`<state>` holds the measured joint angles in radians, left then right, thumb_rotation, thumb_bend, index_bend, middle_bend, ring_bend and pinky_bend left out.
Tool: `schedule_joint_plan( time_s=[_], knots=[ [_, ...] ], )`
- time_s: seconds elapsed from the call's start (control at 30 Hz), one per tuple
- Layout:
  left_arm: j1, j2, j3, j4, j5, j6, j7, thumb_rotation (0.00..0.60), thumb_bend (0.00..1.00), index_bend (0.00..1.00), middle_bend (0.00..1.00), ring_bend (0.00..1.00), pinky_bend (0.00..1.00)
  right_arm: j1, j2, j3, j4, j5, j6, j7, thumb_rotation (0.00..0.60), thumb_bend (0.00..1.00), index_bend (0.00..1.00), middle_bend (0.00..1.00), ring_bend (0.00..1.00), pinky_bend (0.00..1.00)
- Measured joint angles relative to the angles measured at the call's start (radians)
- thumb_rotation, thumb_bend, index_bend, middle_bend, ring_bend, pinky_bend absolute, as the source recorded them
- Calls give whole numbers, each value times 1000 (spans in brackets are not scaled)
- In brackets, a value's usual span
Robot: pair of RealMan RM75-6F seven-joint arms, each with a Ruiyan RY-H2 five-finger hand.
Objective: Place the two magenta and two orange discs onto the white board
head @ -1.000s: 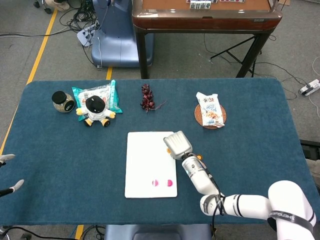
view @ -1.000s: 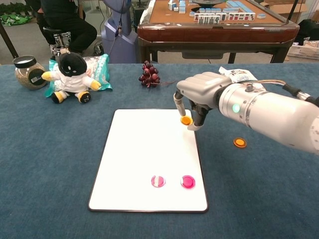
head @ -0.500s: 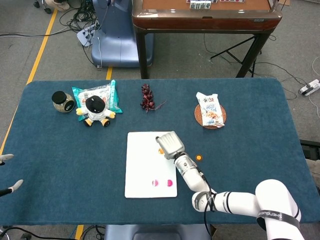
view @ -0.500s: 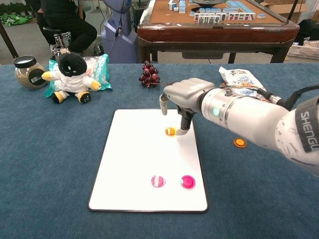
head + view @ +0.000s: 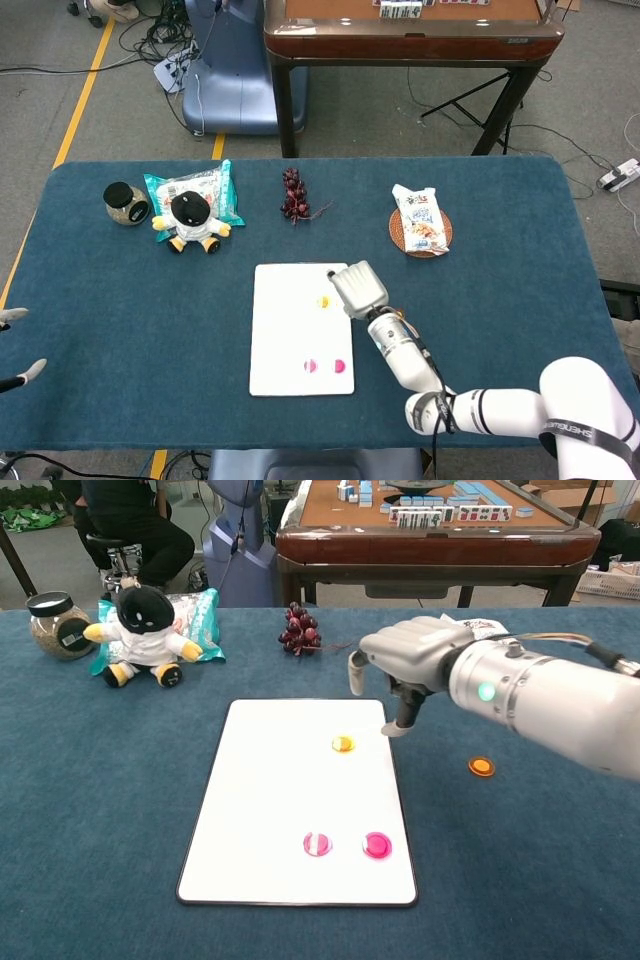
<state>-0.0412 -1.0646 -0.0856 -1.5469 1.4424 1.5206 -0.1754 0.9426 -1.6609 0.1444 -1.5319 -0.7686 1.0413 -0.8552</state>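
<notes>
Discs: your empty right hand (image 5: 405,660), fingers loose, hangs over the flat white board's (image 5: 270,810) far right corner; one small orange disc (image 5: 343,744) lies there.

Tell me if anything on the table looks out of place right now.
One small orange disc lies on the blue tablecloth right of the white rectangular board, while the other orange disc and both magenta discs sit on it.

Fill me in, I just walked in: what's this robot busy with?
It is moving discs onto the white board. Two magenta discs and one orange disc lie on it. The right hand hovers empty at the board's far right corner. The other orange disc sits on the blue cloth.
</notes>
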Motion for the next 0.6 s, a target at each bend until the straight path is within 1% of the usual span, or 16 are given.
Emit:
schedule_joint_plan(
  time_s=[0.13, 0.27, 0.43, 0.6],
  knots=[
    [-2, -3, 1, -2, -1, -4, 13, 600, 46, 329, 302, 342, 522, -52, 76, -51, -65, -12, 47, -8, 600, 198, 345, 1000, 1000, 1000],
    [-5, -7, 1, -3, -4, -9, 24, 600, 46, 329, 302, 343, 522, -96, 126, -94, -87, -28, 64, 6, 600, 197, 345, 1000, 1000, 1000],
    [-7, -10, 2, -5, -5, -13, 35, 600, 46, 329, 302, 343, 522, -132, 151, -124, -79, -46, 56, 49, 600, 197, 347, 1000, 1000, 1000],
    [-8, -12, 3, -5, -5, -15, 36, 600, 46, 329, 302, 343, 522, -155, 154, -143, -57, -67, 33, 83, 600, 198, 355, 1000, 1000, 1000]
  ],
)
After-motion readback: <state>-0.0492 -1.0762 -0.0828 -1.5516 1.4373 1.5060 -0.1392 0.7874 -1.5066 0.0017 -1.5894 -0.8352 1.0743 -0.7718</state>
